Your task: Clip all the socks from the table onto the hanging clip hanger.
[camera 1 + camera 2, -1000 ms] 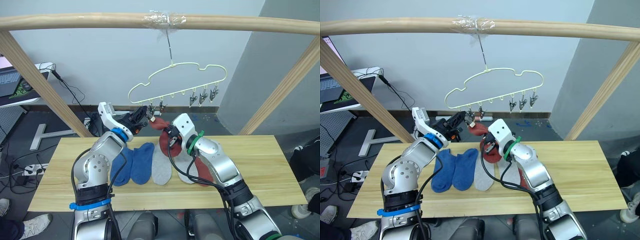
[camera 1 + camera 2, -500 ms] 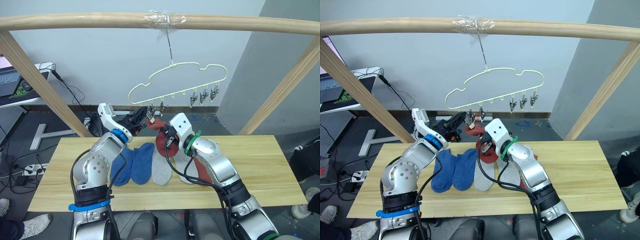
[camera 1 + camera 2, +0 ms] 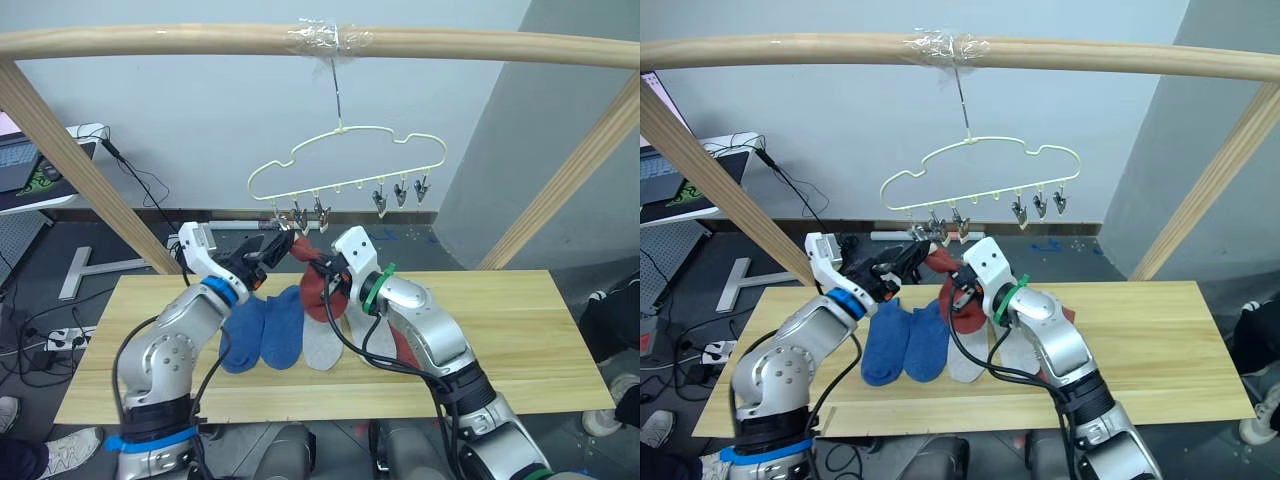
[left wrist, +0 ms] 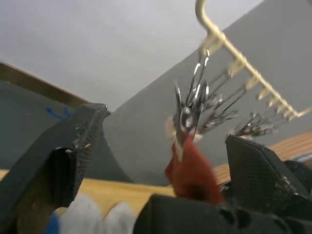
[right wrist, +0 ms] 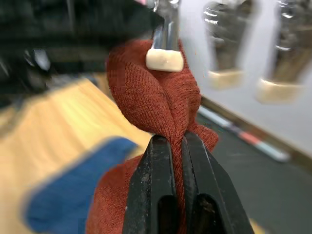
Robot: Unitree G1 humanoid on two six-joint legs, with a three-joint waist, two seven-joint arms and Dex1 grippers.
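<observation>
A rust red sock (image 3: 312, 283) hangs above the table (image 3: 520, 330), its top edge pinched in a metal clip (image 5: 165, 59) of the pale yellow-green clip hanger (image 3: 345, 160). My right gripper (image 5: 178, 140) is shut on this sock just below the clip. My left gripper (image 3: 272, 247) stands open to the left of the clip, touching nothing. In the left wrist view its fingers (image 4: 73, 141) flank the clip and the sock (image 4: 192, 170). On the table lie two blue socks (image 3: 262, 325), two light grey socks (image 3: 322, 342) and another red sock (image 3: 405, 345), partly hidden by my right arm.
The hanger hooks onto a thick wooden pole (image 3: 150, 40) with slanted side posts (image 3: 70, 150). Three bare clips (image 3: 400, 192) hang on the hanger's right side. A laptop (image 3: 18, 160) sits on a desk at far left, beyond the table.
My left gripper has opened, let go of the clip and drawn back to the left. The clip now bites the red sock. The hanger has swung slightly left.
</observation>
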